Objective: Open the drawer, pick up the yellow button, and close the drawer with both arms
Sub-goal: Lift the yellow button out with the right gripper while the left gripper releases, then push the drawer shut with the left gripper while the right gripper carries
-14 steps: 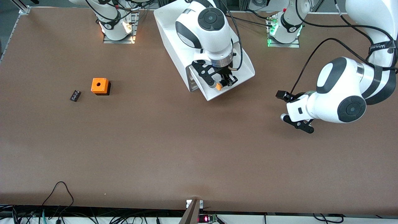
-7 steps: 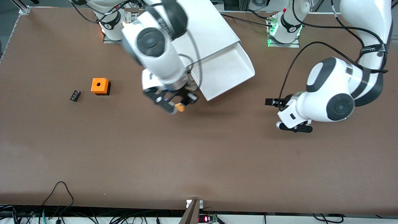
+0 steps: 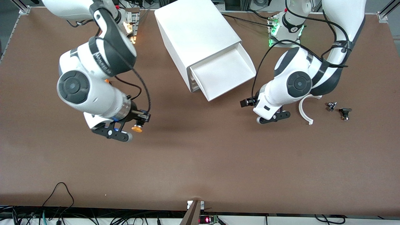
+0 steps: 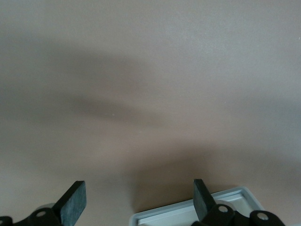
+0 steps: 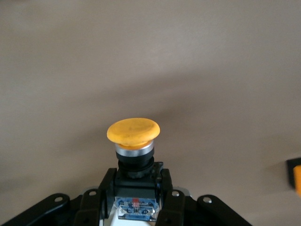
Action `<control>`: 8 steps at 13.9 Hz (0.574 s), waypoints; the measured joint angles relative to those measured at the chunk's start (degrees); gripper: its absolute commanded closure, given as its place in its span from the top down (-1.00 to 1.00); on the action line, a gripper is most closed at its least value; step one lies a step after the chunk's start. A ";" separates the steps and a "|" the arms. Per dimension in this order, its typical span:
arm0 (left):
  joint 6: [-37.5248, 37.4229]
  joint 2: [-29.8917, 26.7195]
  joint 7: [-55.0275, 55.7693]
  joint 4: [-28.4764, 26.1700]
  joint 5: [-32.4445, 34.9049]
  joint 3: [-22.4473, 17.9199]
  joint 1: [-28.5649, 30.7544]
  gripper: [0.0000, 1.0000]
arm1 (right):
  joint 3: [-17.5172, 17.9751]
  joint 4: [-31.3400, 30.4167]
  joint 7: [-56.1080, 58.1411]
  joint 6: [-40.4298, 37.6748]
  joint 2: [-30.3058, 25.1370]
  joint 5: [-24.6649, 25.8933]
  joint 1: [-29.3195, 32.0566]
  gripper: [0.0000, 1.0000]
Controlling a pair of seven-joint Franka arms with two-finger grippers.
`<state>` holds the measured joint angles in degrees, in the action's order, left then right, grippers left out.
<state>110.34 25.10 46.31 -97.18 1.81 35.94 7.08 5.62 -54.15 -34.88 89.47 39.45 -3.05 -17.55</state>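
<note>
The drawer (image 3: 222,74) stands pulled out of the white cabinet (image 3: 195,32), with nothing showing in its tray. My right gripper (image 3: 140,122) (image 5: 136,182) hangs over the bare table toward the right arm's end, shut on the button's black body. The button (image 3: 137,127) (image 5: 133,131) points its orange cap away from the wrist. My left gripper (image 3: 246,102) (image 4: 138,202) is open with nothing between its fingers, high over the table beside the drawer's front corner. A white corner of the drawer's rim (image 4: 188,210) shows in the left wrist view.
A white curved piece (image 3: 307,112) and two small dark parts (image 3: 330,106) (image 3: 345,112) lie toward the left arm's end. An orange block's edge (image 5: 295,175) shows in the right wrist view; the right arm covers it in the front view.
The right arm has carried the button out from over the drawer and across toward its own end of the table. The left arm has swung closer to the drawer's front.
</note>
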 measured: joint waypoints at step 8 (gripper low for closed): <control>3.44 -1.55 14.26 -6.13 0.11 5.73 -3.14 1.00 | -8.73 -12.65 27.98 6.87 0.63 0.56 8.34 -1.00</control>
<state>113.78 23.55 60.57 -103.32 1.92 41.67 3.94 -3.10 -66.80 -6.90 96.34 40.08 -2.49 -9.20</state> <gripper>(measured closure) 0.000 0.581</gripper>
